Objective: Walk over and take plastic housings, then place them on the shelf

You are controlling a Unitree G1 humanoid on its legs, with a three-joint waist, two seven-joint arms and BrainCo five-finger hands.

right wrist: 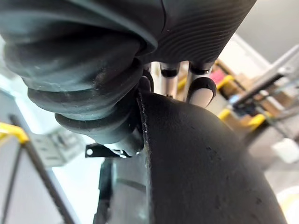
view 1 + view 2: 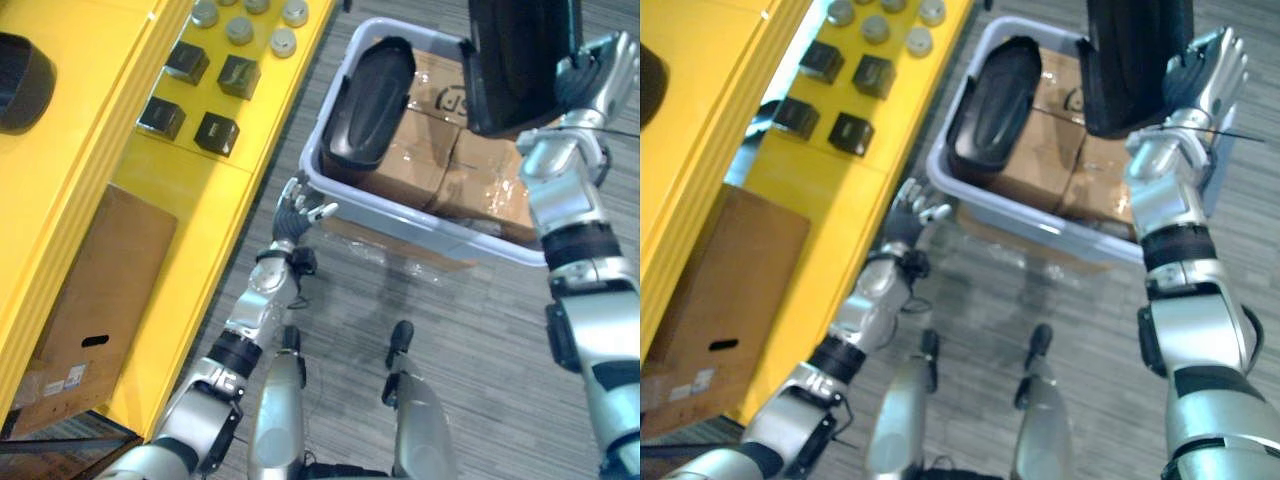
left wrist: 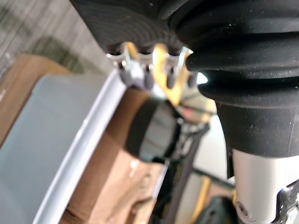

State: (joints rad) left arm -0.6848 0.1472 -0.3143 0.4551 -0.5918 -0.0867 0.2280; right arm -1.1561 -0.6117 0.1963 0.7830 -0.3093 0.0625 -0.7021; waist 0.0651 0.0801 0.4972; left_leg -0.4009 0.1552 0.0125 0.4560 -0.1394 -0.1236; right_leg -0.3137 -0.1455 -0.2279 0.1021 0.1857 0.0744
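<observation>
Gripping a black housing (image 2: pixel 518 70), the right hand (image 2: pixel 590 75) holds it upright.

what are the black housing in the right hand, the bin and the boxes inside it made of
Black housing held by the right hand: likely moulded plastic, matte with a soft sheen. Bin: pale grey plastic, smooth glossy rim. Boxes: brown cardboard, taped seams.

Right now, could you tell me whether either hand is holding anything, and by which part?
The right hand grips a black plastic housing by its side edge, above the grey bin. The left hand holds nothing.
</observation>
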